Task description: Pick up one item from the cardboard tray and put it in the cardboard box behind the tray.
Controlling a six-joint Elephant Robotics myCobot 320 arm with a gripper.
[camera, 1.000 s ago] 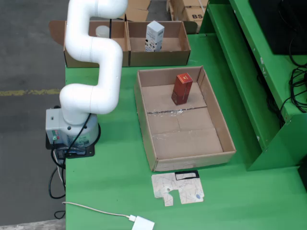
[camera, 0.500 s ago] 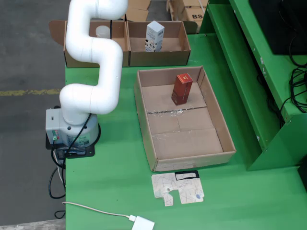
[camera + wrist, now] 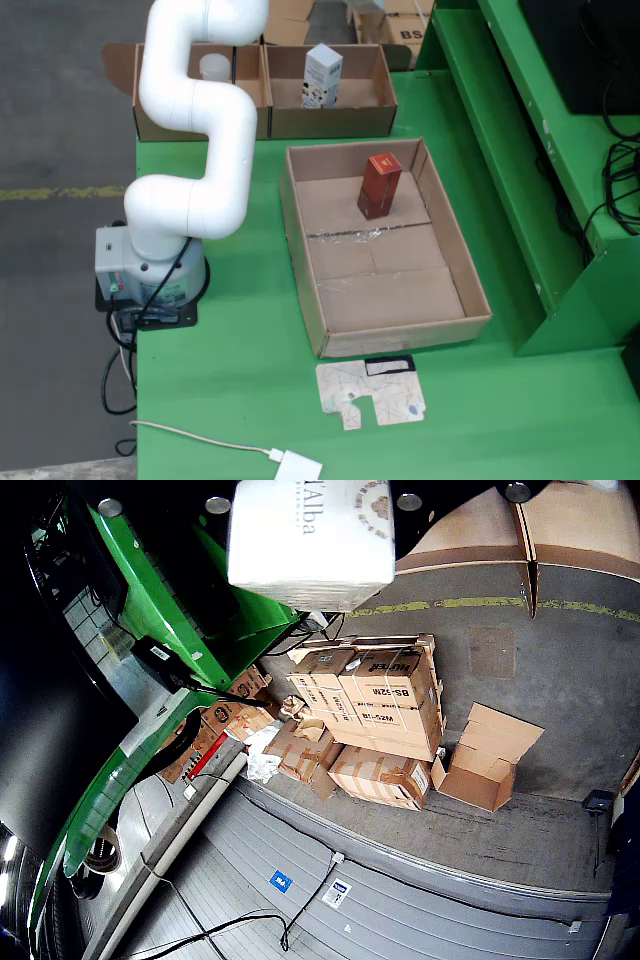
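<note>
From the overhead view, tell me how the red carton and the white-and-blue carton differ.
The red carton stands in the large cardboard tray, leaning slightly; the white-and-blue carton stands in the smaller cardboard box behind it. The red one is dark red all over, the other mostly white with blue and dark markings. Both are tall, narrow cartons, standing on end.

The view from above is fixed, set high and looking steeply down on the green table [image 3: 240,400], the cardboard tray [image 3: 305,270] and the arm's base [image 3: 150,270] — a wide, distant framing. The view that rides on the gripper faces outward across the floor toward stacked cartons [image 3: 375,705], with a white box [image 3: 310,530] very close at its top edge. Shared ground — green framework, stacked cartons, cardboard boxes and the floor with its yellow line.
</note>
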